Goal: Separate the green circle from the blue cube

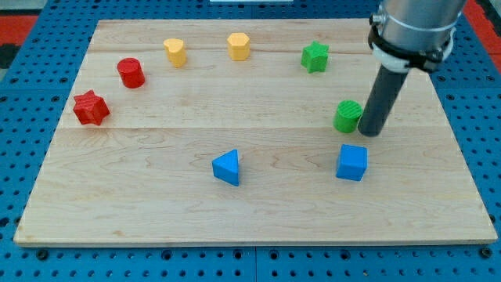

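The rod's tip (370, 131) sits right against the green circle (347, 116) on its right side; the blue cube (351, 162) waits just below on the worktop (250, 204). It's a bare rod, no tool to open or close.

We are reaching down from the view's top right, our dark rod leaning slightly leftward, with my tip (370, 131) resting low and unobstructed.

No readable text, labels, brand names, numbers or signs appear anywhere in this view, neither on the wooden counter (258, 219), nor on the coloured blocks, nor on the arm's dark rod.
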`<state>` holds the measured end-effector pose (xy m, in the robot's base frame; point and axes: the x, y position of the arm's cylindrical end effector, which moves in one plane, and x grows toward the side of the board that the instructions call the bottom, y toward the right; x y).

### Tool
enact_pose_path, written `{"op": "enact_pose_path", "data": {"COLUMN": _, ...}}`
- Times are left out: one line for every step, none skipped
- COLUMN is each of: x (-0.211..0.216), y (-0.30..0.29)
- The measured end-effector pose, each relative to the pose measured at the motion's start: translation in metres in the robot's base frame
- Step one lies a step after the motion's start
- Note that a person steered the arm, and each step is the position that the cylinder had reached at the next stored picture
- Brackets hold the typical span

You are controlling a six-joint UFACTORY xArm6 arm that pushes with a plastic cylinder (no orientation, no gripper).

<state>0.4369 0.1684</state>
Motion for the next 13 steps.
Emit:
{"op": "enact_pose_path", "data": {"x": -0.02, "y": 0.002}}
{"op": "enact_pose_path", "data": {"x": 0.006, "y": -0.001}}
{"op": "enact_pose_path", "data": {"x": 0.006, "y": -0.042}}
{"op": "enact_pose_path", "data": {"x": 0.006, "y": -0.06}}
{"op": "enact_pose_path", "data": {"x": 0.006, "y": -0.058}}
{"op": "enact_pose_path", "data": {"x": 0.011, "y": -0.058}}
{"op": "enact_pose_path", "data": {"x": -0.012, "y": -0.067}}
{"op": "enact_pose_path", "data": {"x": -0.037, "y": -0.034}}
{"op": "enact_pose_path", "data": {"x": -0.037, "y": -0.039}}
{"op": "enact_pose_path", "data": {"x": 0.007, "y": -0.034}}
{"op": "enact_pose_path", "data": {"x": 0.021, "y": 0.027}}
{"op": "enact_pose_path", "data": {"x": 0.077, "y": 0.037}}
{"op": "enact_pose_path", "data": {"x": 0.132, "y": -0.026}}
